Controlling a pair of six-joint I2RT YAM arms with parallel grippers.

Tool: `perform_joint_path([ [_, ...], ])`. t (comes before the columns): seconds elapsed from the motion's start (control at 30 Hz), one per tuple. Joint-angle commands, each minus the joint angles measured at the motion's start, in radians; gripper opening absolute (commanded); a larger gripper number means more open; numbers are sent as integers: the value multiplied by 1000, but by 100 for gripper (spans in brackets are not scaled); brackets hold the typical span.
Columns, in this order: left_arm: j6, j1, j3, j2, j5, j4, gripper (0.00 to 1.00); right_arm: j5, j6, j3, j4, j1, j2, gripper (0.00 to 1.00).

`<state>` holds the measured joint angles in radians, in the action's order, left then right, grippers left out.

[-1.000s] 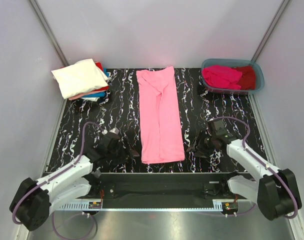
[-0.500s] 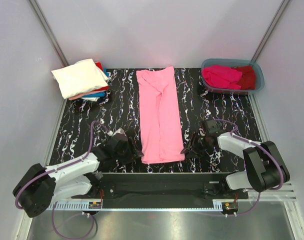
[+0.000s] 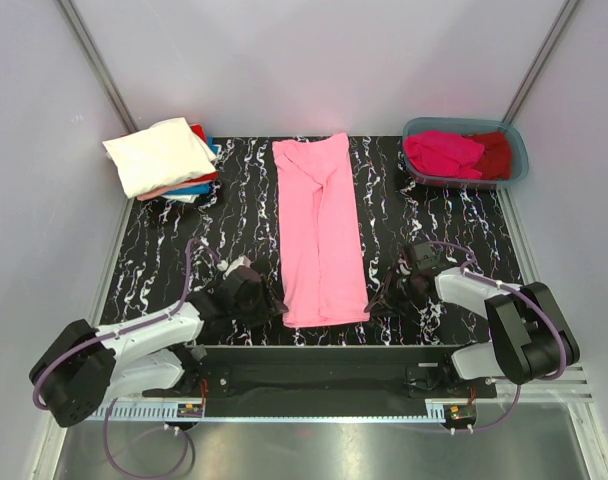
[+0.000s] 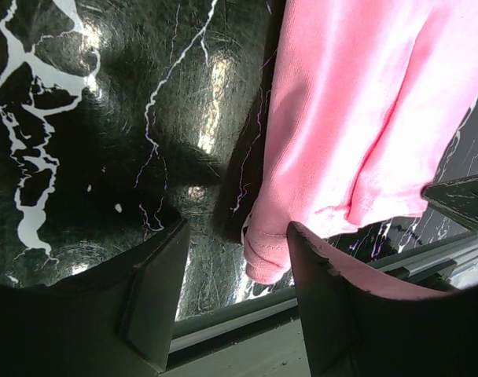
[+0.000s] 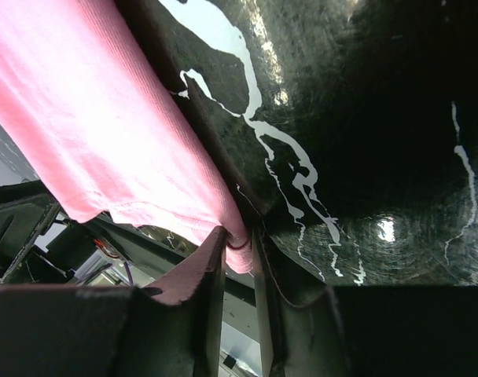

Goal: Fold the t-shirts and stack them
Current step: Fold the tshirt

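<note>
A light pink t-shirt (image 3: 319,230), folded into a long strip, lies in the middle of the black marbled table (image 3: 434,215). My left gripper (image 3: 275,309) is open at the shirt's near left corner. In the left wrist view that corner (image 4: 264,259) sits between the spread fingers (image 4: 154,302), close to the right one. My right gripper (image 3: 373,302) is at the near right corner. In the right wrist view its fingers (image 5: 209,276) are nearly closed around the pink hem (image 5: 240,253). A stack of folded shirts (image 3: 164,155), cream-white on top, sits at the back left.
A grey-blue plastic tub (image 3: 515,142) at the back right holds a magenta shirt (image 3: 444,152) and a dark red one (image 3: 494,152). The table's near metal edge (image 4: 247,326) runs just below the shirt's hem. Grey walls enclose the table.
Both arms have moved inward to the pink shirt's near corners. The left gripper now straddles the left corner; the right gripper has reached the right corner and is closing on the hem.
</note>
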<state>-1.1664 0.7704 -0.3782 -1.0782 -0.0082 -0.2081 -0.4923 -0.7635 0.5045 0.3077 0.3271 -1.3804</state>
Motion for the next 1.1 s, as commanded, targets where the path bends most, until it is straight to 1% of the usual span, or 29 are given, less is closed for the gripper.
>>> perform_joint_path([
  [0.0, -30, 18, -11, -22, -35, 33, 58, 6, 16, -11, -16, 6, 1, 26],
  [0.03, -33, 24, -16, -32, -35, 33, 55, 6, 20, -11, -18, 6, 1, 25],
  [0.1, -29, 29, -45, -66, -42, 13, 53, 6, 20, -12, -16, 6, 1, 25],
  [0.17, -35, 38, -50, -87, -41, 21, 47, 8, 18, -15, -22, 7, 4, 25],
  [0.23, -41, 47, -53, -104, -35, 59, 39, 9, 20, -14, -21, 6, 1, 25],
  [0.27, -42, 50, -59, -130, -35, 62, 33, 9, 18, -14, -22, 6, 0, 24],
  [0.33, -38, 58, -79, -155, -36, 61, 27, 8, 20, -14, -24, 6, 0, 23],
  [0.37, -33, 61, -83, -172, -39, 61, 21, 9, 20, -14, -24, 6, 1, 22],
  [0.43, -29, 69, -93, -183, -44, 61, 12, 8, 23, -15, -22, 6, 4, 18],
  [0.47, -24, 72, -103, -186, -49, 52, 7, 8, 23, -15, -21, 6, 4, 11],
  [0.5, -22, 76, -106, -186, -52, 43, 0, 8, 23, -14, -21, 6, 6, 6],
  [0.53, -22, 81, -110, -174, -56, 35, 0, 9, 21, -14, -10, 7, 15, 1],
  [0.57, -24, 84, -117, -164, -59, 10, 0, 9, 20, -15, -2, 6, 21, 0],
  [0.7, -36, 131, -145, -111, -73, -75, 0, 11, 20, -17, 60, 7, 90, 0],
  [0.77, -50, 154, -165, -83, -102, -143, 0, 14, 18, -20, 114, 7, 156, 0],
  [1.0, -125, 289, -220, -17, -171, -261, 0, -34, -39, -50, 238, 12, 375, 0],
  [1.07, -127, 299, -257, 0, -185, -305, 0, -43, -48, -49, 274, 13, 434, 0],
])
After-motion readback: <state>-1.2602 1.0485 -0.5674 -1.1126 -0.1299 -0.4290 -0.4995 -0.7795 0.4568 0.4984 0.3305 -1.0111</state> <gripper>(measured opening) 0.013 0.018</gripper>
